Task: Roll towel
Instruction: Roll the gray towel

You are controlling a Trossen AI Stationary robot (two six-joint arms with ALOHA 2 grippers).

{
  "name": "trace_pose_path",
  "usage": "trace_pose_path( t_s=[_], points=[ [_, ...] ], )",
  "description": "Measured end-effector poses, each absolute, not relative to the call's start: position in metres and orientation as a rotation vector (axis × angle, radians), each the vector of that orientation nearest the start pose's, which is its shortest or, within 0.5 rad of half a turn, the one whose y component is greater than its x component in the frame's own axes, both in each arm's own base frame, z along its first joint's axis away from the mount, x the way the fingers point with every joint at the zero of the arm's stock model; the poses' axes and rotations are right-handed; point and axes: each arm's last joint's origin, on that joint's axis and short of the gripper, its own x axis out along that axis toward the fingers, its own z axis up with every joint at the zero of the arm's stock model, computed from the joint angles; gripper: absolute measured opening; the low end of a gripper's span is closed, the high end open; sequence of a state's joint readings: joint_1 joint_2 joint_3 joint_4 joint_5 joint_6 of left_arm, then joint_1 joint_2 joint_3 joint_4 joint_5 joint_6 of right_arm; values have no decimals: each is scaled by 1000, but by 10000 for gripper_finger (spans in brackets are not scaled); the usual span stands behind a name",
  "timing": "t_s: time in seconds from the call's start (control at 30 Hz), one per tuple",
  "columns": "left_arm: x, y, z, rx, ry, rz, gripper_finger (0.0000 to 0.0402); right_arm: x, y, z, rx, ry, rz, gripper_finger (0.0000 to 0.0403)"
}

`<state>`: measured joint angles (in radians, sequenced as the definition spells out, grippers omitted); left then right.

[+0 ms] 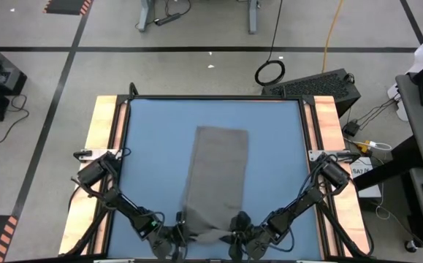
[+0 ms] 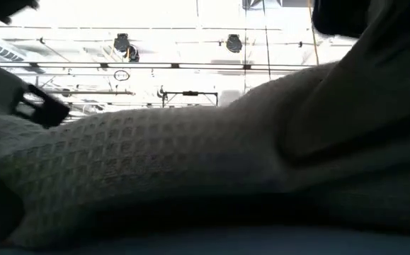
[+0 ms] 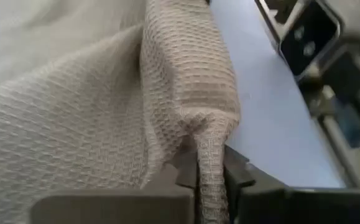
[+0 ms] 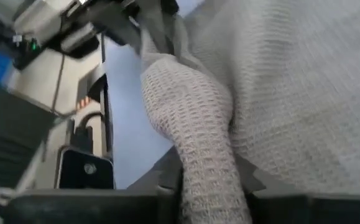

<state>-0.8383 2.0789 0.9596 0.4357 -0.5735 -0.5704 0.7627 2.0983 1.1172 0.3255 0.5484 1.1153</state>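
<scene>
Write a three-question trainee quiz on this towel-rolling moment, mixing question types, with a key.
1. True or false: the left claw is shut on the towel.
2. Which end of the towel do both claws hold? A. the end near the arms' side of the blue table B. the far end C. the middle
3. Fill in: the right claw pinches a fold of the ___.

Key: 1 true; 2 A; 3 towel.

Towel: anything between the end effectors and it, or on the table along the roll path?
Nothing visible. Both the left end effector and the right end effector are already pinching the towel at its near edge. The blue table around and beyond it shows nothing else.
</scene>
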Motion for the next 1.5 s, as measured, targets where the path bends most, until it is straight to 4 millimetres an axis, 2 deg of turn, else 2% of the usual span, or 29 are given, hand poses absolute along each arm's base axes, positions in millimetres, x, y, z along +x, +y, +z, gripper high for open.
trace_pose_path(
  t_s=[0.13, 0.23, 0.37, 0.5, 0.6, 0.83, 0.97, 1.13, 1.2, 1.5],
  points=[
    [276, -267, 83, -274, 624, -140, 31, 299, 283, 114, 508, 561, -16, 119],
    [280, -264, 83, -305, 634, -149, 36, 289, 289, 126, 388, 561, 38, 172],
    [286, -257, 84, -351, 649, -142, 23, 273, 297, 141, 241, 559, 83, 247],
    [295, -247, 87, -384, 669, -154, 16, 255, 305, 137, 144, 587, 76, 304],
    [303, -235, 89, -383, 671, -129, 18, 244, 311, 131, 113, 590, 48, 329],
    [325, -200, 87, -419, 718, -63, 19, 227, 314, 128, 20, 461, -98, 337],
    [333, -184, 94, -473, 731, -57, 20, 227, 312, 121, -36, 430, -156, 337],
    [325, -189, 100, -488, 772, -51, 20, 231, 312, 83, -106, 458, -178, 337],
    [323, -192, 99, -500, 789, -41, 20, 232, 312, 73, -124, 433, -207, 337],
    [319, -195, 98, -504, 807, -37, 20, 236, 314, 75, -261, 373, -221, 337]
  ],
)
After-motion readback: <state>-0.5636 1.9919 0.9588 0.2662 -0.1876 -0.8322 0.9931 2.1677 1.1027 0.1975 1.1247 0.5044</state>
